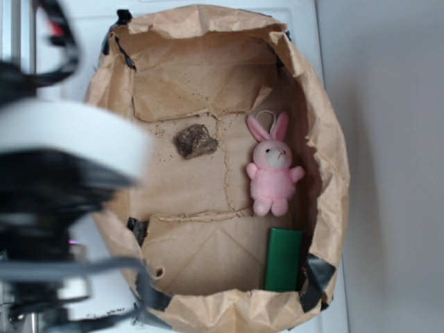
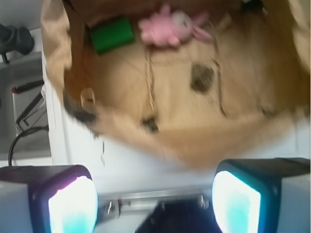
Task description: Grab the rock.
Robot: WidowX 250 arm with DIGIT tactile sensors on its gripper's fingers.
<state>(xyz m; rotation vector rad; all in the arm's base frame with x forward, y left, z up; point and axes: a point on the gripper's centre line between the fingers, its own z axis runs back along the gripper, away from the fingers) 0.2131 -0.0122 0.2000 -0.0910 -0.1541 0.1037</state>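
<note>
Three things lie in the paper bag (image 1: 326,159), its walls folded down, probably to let the arm reach in. The rock (image 1: 195,141) sits alone left of centre in the exterior view, apart from the bunny (image 1: 273,168) and the green block (image 1: 284,259). The hand (image 2: 154,201) hovers outside the rim, spread wide, empty; the wrist view is blurred.

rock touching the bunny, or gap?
Apart. The exterior view shows bare brown paper between the rock and the pink bunny; the wrist view shows the same gap.
</note>
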